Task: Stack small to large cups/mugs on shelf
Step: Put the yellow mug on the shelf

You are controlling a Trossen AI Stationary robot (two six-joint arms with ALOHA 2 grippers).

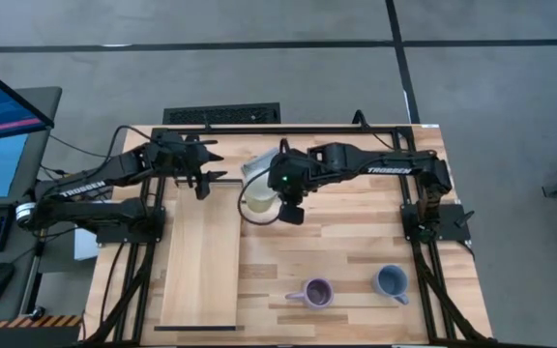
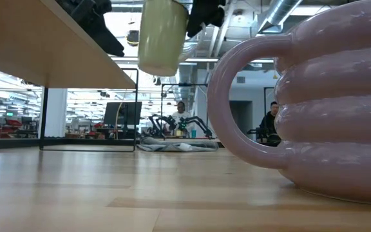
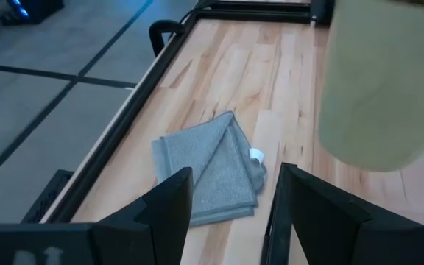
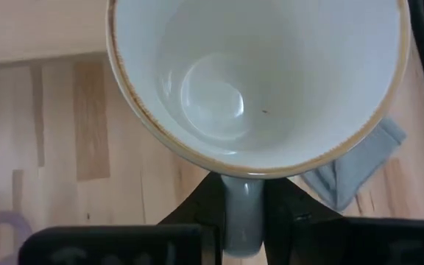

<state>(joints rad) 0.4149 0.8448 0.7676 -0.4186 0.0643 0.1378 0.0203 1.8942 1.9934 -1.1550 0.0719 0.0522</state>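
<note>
My right gripper (image 1: 288,205) is shut on the cream-white mug (image 1: 259,201), held in the air just right of the shelf's far end; the low view shows the mug (image 2: 163,35) well above the tabletop. The shelf (image 1: 201,261) is a long pale board on a dark frame at the table's left. The purple mug (image 1: 317,292) and the grey-blue mug (image 1: 391,282) stand upright on the tabletop near the front edge. My left gripper (image 1: 206,179) is open and empty above the shelf's far end, left of the cream mug (image 3: 381,81). My right gripper pinches the cream-white mug's handle (image 4: 241,210) between its two fingers. The fingers point down at the handle from above. The mug is lifted clear of the table, with its open mouth (image 4: 256,81) facing up toward the wrist camera.
A grey folded cloth (image 1: 257,166) lies on the tabletop by the far edge, behind the held mug; it also shows in the left wrist view (image 3: 212,169). The table's dark frame rails (image 1: 424,242) run along its sides. People sit in the room beyond the table (image 2: 272,119).
</note>
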